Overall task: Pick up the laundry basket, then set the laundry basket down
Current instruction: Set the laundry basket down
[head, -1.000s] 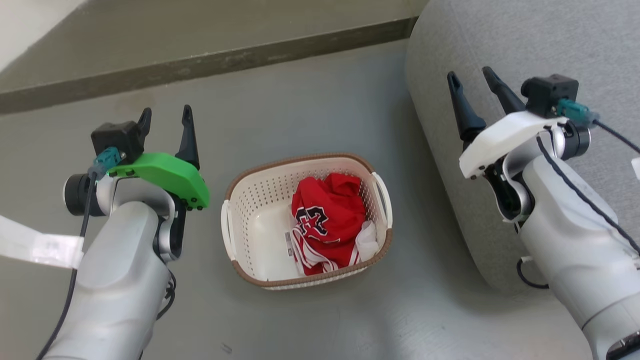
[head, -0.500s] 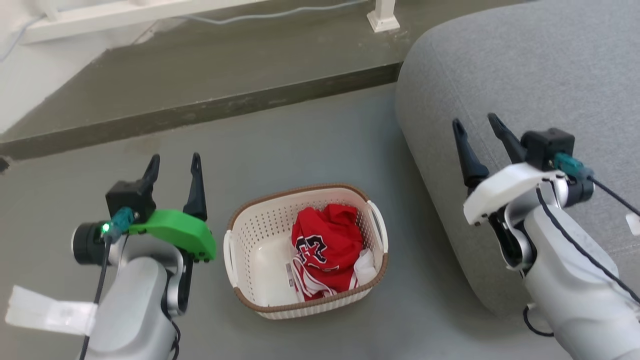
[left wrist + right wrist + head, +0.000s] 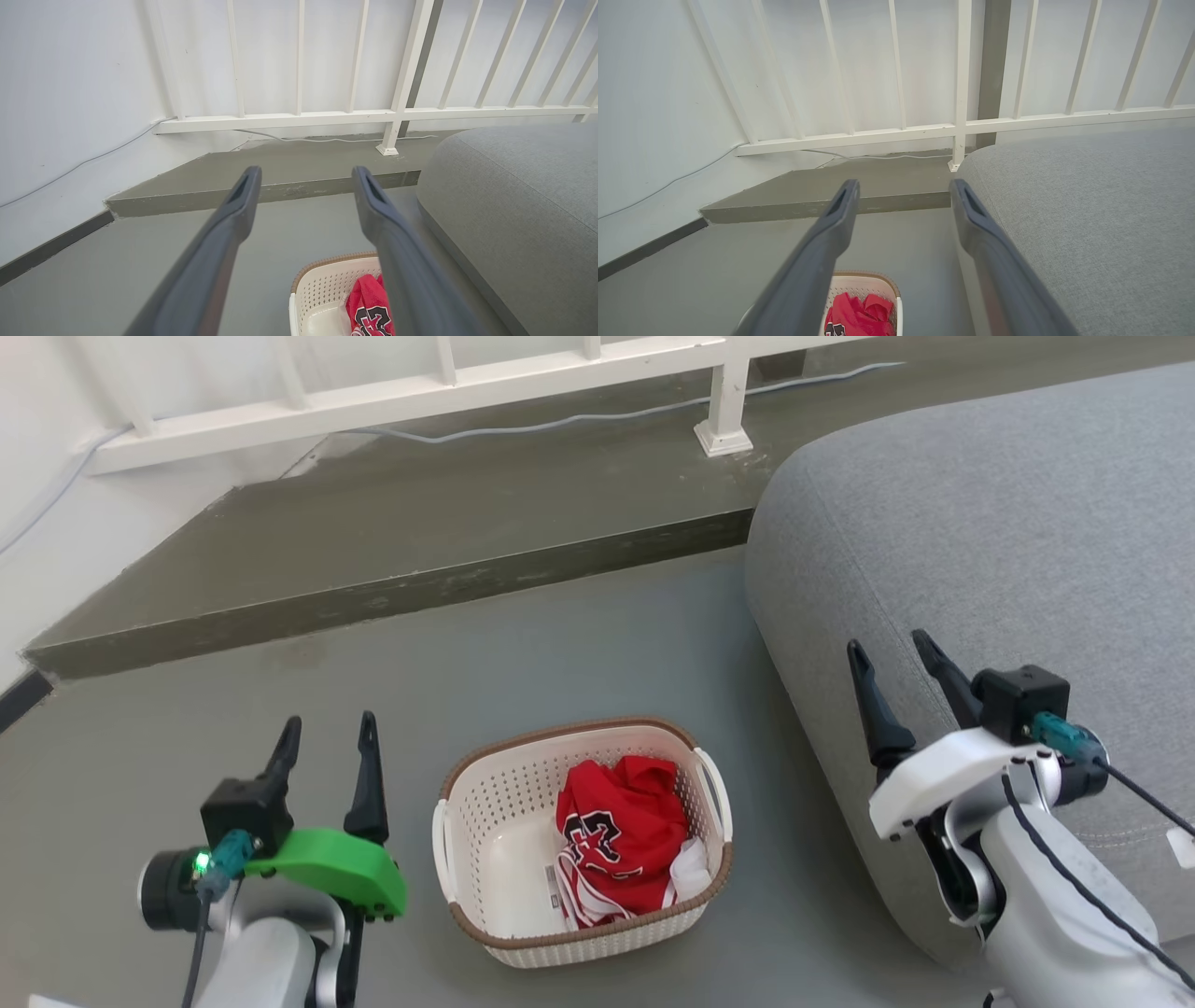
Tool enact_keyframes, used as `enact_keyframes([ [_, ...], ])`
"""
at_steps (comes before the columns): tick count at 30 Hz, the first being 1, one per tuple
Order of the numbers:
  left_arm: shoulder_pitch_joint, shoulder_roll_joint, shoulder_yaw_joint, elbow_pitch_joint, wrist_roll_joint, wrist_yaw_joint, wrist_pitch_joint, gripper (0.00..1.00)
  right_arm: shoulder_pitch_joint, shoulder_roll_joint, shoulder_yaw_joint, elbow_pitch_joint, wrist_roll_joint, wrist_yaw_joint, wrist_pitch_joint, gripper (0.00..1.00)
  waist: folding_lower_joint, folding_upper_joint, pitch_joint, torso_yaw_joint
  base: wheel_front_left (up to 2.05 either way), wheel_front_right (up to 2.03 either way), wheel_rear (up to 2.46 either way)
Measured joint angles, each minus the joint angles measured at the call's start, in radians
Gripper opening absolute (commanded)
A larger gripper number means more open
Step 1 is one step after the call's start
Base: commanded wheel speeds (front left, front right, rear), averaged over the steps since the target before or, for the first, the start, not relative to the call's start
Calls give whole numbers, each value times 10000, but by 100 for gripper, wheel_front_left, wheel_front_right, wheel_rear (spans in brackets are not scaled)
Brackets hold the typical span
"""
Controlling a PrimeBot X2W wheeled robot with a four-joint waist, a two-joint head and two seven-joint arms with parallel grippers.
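1. The small cream-white perforated plastic laundry basket (image 3: 495, 821), rounded-rectangular with a brown woven-look rim and two white side handles, is sitting upright on the smooth grey floor (image 3: 579, 635), between the two arms and near the big grey fabric sofa (image 3: 980, 523).
2. A crumpled red jersey with white trim (image 3: 621, 831) is lying inside it, bunched toward the robot's right side and leaving the pale bottom bare on the left.
3. The left gripper (image 3: 330, 721), green-shelled, is hovering to the left of the basket, clear of the near handle. Its two long dark fingers are standing apart and gripping nothing.
4. The right gripper (image 3: 886, 642), white-shelled, is hanging over the sofa's edge, well apart from the basket, its fingers likewise spread with nothing between them.
5. In the left wrist view the dark fingers (image 3: 233, 214) are framing open floor, and the basket is peeking in at the bottom edge by the right-hand finger.
6. Beyond it all, a raised grey-brown step (image 3: 420, 513) is running under a white barred railing (image 3: 420, 392), with a pale cable (image 3: 560, 427) trailing along its foot
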Motion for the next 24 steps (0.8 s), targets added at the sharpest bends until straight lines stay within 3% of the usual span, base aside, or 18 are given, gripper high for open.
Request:
enact_keyframes([
  [24, 2051, -259, 476, -1195, 757, 73, 0, 100, 1811, 109, -493, -1072, -512, -111, -6, 100, 0, 0, -337, 134, 0, 0, 0],
])
